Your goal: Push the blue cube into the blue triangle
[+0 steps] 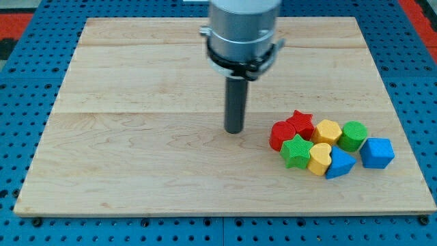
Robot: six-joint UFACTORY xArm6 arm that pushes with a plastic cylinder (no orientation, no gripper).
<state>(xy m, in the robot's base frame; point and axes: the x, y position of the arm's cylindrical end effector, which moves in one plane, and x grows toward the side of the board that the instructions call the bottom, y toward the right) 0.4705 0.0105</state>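
- My tip rests on the wooden desk; it is a plain rod with no fingers to open or close.
- To its right sits a tight cluster: red blocks, green star, yellow heart.
- The blue triangle closes that cluster; the blue cube lies just beside it, farthest from my tip, so pushing likely means circling round.

A robotics lab bench, by the look of it: a pale wooden tabletop lies on a blue perforated mounting plate that shows on every side. At twelve o'clock a grey cylindrical robot arm hangs over the wood, and small moulded coloured blocks cluster toward four o'clock.
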